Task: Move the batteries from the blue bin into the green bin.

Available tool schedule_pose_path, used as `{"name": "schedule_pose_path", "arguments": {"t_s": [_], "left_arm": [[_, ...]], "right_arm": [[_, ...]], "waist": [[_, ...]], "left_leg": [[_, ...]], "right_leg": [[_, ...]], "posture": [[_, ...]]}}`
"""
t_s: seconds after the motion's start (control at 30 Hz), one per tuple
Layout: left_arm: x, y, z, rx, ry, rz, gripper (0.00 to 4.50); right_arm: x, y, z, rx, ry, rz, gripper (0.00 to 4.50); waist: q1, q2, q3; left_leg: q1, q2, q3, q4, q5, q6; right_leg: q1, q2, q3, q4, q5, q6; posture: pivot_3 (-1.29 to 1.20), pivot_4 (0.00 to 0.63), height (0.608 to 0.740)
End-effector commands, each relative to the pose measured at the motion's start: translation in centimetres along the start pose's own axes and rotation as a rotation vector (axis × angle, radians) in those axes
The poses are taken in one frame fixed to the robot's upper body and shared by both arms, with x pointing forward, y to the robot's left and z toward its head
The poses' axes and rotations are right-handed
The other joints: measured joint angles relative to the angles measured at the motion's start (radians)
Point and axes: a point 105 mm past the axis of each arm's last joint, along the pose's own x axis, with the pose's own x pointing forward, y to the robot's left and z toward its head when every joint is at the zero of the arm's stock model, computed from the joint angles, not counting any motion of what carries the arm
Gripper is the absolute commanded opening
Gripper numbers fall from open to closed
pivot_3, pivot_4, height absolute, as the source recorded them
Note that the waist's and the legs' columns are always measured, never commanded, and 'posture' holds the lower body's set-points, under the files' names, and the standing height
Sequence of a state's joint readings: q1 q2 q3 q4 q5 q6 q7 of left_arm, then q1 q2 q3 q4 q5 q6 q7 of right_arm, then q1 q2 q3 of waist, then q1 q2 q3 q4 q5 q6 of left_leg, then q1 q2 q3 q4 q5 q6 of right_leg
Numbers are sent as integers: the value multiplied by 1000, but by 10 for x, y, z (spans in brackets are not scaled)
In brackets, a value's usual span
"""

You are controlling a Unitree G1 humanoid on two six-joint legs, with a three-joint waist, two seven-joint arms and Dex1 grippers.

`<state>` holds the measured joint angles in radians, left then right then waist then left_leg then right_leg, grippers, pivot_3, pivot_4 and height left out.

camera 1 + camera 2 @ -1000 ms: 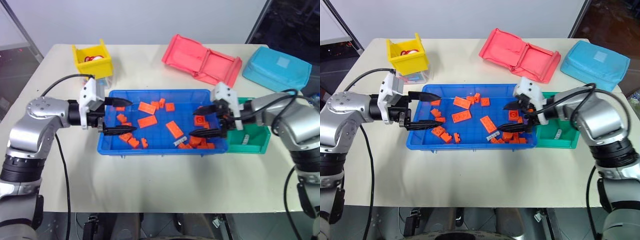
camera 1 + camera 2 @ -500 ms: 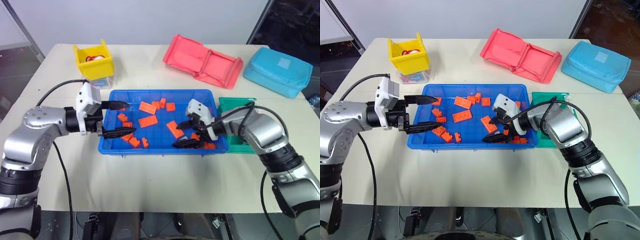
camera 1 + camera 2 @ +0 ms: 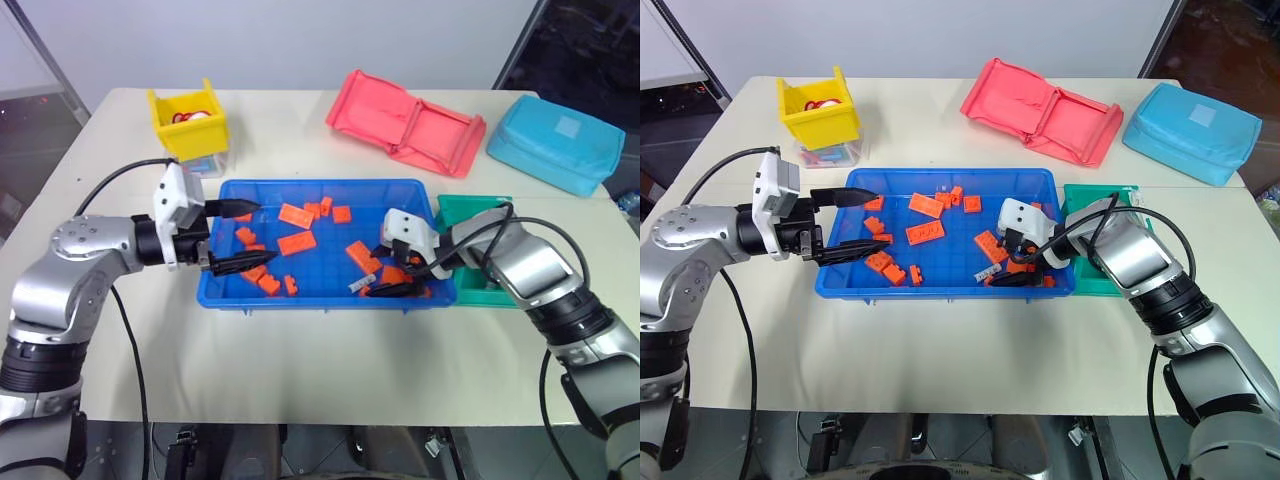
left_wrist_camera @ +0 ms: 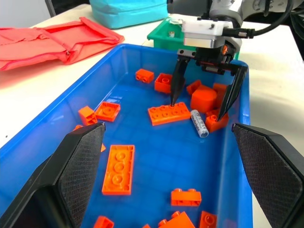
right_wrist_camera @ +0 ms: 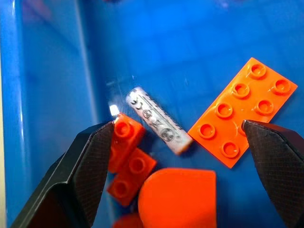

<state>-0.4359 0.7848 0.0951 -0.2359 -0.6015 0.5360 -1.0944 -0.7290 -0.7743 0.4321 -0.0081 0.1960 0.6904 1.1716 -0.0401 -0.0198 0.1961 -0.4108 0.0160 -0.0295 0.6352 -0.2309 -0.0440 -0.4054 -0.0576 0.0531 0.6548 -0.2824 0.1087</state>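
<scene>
Battery lies between the right gripper's spread fingers, ungripped, on the blue bin's floor among orange blocks. Left gripper hovers open at the opposite end. Green bin adjoins on the desk.

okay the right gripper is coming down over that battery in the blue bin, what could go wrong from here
The battery lies hemmed in: a small orange brick sits close to one long side and a flat orange plate sits beside one end. The open right gripper straddles it, so closing could catch a brick too or pinch the battery off-centre. It is a round cylinder on the smooth blue bin floor, so a fingertip nudge may roll it away.
</scene>
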Motion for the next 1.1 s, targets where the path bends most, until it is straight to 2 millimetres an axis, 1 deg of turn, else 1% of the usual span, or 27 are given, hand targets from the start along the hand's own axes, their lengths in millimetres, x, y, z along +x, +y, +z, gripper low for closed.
{"name": "schedule_pose_path", "arguments": {"t_s": [0.03, 0.17, 0.3, 0.47, 0.57, 0.77, 0.87, 0.93, 0.97, 1.0, 1.1], "left_arm": [[-2, 2, 8, 32, -30, 13, 4500], [-1, 2, 9, 31, -38, 16, 4500], [-1, 1, 9, 27, -42, 19, 4500], [-3, -1, 8, 24, -42, 22, 4500], [-2, 0, 10, 20, -51, 26, 4500], [0, 0, 11, 20, -56, 27, 4500], [0, -1, 11, 19, -59, 26, 4500], [1, -1, 11, 16, -60, 29, 4500], [1, -1, 11, 14, -60, 31, 4500], [1, -1, 10, 13, -60, 32, 4500], [1, -2, 9, 8, -60, 34, 4500]], "right_arm": [[7, -1, -4, -53, 37, -6, 4426], [18, -2, 3, -115, 7, -33, 4426], [25, -14, 8, -204, 0, -126, 4426], [13, -18, 14, -228, -7, -132, 4426], [12, -9, 19, -275, -14, -77, 4426], [14, 3, 18, -335, -26, -20, 4426], [13, 1, 21, -409, -34, -51, 4426], [12, -14, 25, -496, -20, -147, 4426], [11, -17, 28, -520, -28, -170, 4426], [11, -18, 31, -516, -46, -181, 4426], [14, -13, 32, -485, -78, -151, 4426]], "waist": [[-1, 0, 0], [-5, 0, 0], [-3, 0, 0], [-1, 0, 0], [-1, 0, 0], [-1, 0, 0], [-2, 0, 0], [-2, 0, 0], [-2, 0, 0], [-2, 0, 0], [-2, 0, 0]], "left_leg": [[0, 0, 0, 0, 0, 0], [1, 0, 0, 0, 0, 0], [1, 0, 0, 1, 0, 0], [1, 0, 0, 1, 0, 0], [1, 0, 0, 1, 0, 0], [1, 0, 0, 1, 0, 0], [1, 0, 0, 1, 0, 0], [1, 0, 0, 1, 0, 0], [1, 0, 0, 1, 0, 0], [1, 0, 0, 1, 0, 0], [1, 0, 0, 2, 0, 0]], "right_leg": [[0, 0, 0, 0, 0, 0], [1, 0, 0, 0, 0, 0], [1, 0, 0, 1, 0, 0], [1, 0, 0, 1, 0, 0], [1, 0, 0, 1, 0, 0], [1, 0, 0, 1, 0, 0], [1, 0, 0, 1, 0, 0], [1, 0, 0, 1, 0, 0], [1, 0, 0, 1, 0, 0], [1, 0, 0, 1, 0, 0], [1, 0, 0, 1, 0, 0]], "posture": [[0, 150, 740], [0, 150, 740], [0, 150, 740], [0, 150, 740], [0, 150, 740], [0, 150, 740], [0, 150, 740], [0, 150, 740], [0, 150, 740], [0, 150, 740], [0, 150, 740]]}}
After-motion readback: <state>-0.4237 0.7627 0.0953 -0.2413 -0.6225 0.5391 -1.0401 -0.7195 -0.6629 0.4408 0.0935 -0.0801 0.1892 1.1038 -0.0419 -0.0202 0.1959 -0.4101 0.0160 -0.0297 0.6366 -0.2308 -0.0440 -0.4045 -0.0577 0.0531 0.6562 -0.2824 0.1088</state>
